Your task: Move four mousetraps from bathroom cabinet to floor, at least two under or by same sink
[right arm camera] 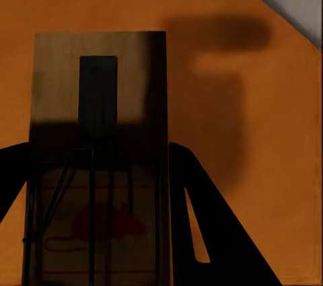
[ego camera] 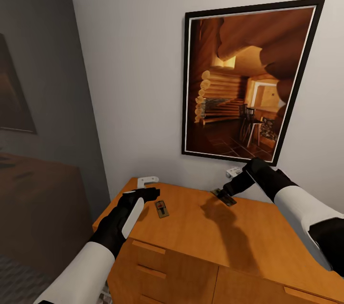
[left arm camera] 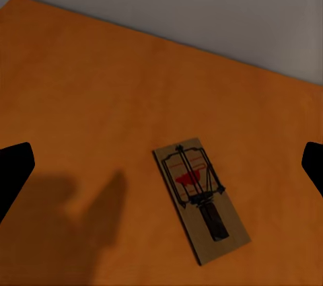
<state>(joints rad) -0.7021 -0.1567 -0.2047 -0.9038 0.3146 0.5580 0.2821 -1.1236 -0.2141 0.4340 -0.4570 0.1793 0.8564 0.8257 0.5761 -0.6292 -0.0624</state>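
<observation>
Mousetraps come first: one small flat brown wooden mousetrap with dark metal parts (right arm camera: 97,158) sits between the two black fingers (right arm camera: 215,225) of the right end effector (ego camera: 228,193). The fingers look pressed on its sides, so it seems clamped on the board. In the head view this trap hangs just over the smooth orange-brown wooden cabinet top (ego camera: 200,227), near the back edge by the wall, and throws a shadow on the wood.

To do this step well, I think the right arm should lift slowly and keep the board flat, so it does not slip out. The grip is on the thin edges, so a fast swing could knock it loose.

The left end effector (ego camera: 143,195) has its fingers (left arm camera: 13,168) wide apart and holds nothing. A second little brown mousetrap with a red bait patch (left arm camera: 200,195) lies flat on the tabletop between those fingers, not touched. In the head view that trap (ego camera: 161,209) is at about 3 o'clock from the left end effector, just beside it. It would need to come straight down over the board before closing.

Behind the cabinet, at 12 o'clock, hangs a black-framed picture of a log cabin room (ego camera: 243,79).
</observation>
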